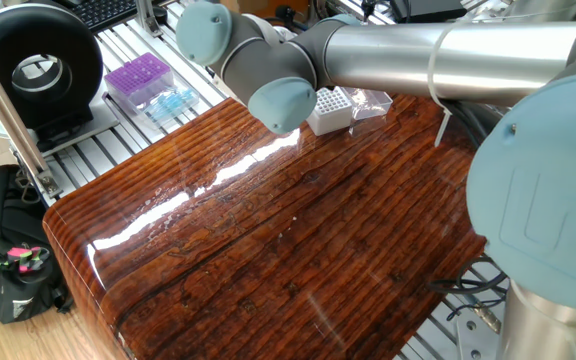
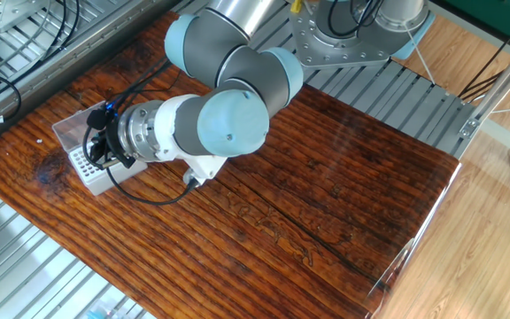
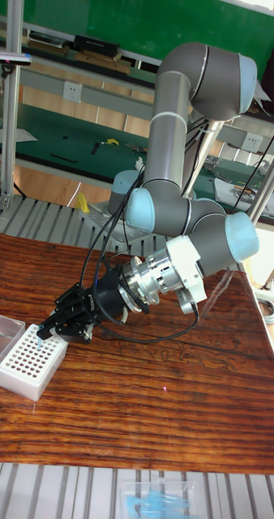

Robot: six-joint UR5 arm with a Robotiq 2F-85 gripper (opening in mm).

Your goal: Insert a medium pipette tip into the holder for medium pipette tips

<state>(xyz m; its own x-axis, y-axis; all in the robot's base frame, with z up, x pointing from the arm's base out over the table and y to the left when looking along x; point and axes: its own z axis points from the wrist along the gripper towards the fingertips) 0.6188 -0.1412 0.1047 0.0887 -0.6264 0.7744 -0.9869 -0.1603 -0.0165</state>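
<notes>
Pincer over white holder, no legible writing

Glossy wooden tabletop on ribbed aluminium frame; green wall; perhaps shelving behind

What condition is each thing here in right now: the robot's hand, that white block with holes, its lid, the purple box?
gripper: tilted down over the block's corner, fingers closed on a small blue tip
medium pipette tip: held, point at the holes
holder: upright, holes mostly empty
clear lid: open, lying flat
purple tip box: uncovered
</notes>
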